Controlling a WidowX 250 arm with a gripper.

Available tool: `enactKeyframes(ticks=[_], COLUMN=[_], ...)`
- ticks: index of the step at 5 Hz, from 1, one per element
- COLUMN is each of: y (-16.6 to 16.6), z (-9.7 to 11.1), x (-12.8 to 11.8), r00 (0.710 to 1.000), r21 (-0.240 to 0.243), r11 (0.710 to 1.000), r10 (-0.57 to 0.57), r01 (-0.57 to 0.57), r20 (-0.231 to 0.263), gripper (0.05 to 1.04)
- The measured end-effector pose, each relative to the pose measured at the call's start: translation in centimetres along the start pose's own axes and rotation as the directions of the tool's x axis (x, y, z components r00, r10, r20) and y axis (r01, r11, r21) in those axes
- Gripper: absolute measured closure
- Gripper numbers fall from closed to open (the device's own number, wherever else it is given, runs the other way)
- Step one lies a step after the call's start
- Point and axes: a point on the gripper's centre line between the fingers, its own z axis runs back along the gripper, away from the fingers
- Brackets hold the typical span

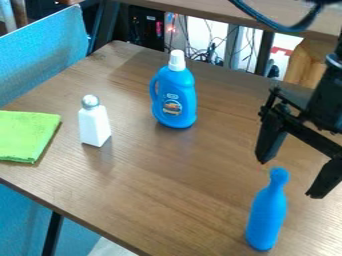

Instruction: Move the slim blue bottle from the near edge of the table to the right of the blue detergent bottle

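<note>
Started at the far left with a big blue panel [47, 47], standing just past the edge of the brown table [160, 185]. Below that, saw a green cloth [27, 135], folded and lying flat on the table by its left edge. Next, found a little white shaker [94, 125] with a shiny gray top, standing up near the cloth but apart from it. Going right and farther back, came to a fat blue jug [174, 100] with a white cap, a handle on its left side and a sticker on its front. Behind the table, near the top, spotted lots of thin, messy wires [200, 52]. Then, low on the right, saw a slim blue bottle [268, 215] with a round top, standing on the table, closest of all to the gripper [288, 179]. Last, saw that black gripper hanging down at the right, with its two fingers spread wide apart and their tips close to the bottle's top. Could not tell about any touching there.
</note>
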Motion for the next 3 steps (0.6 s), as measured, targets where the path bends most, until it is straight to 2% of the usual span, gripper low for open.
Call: enactKeyframes(ticks=[3], y=[-0.3], z=[-1.6], x=[0.5], r00=[0.999], r21=[-0.004], r11=[1.000], r10=[-0.021], r01=[0.021], r20=[-0.027], gripper=[0.079])
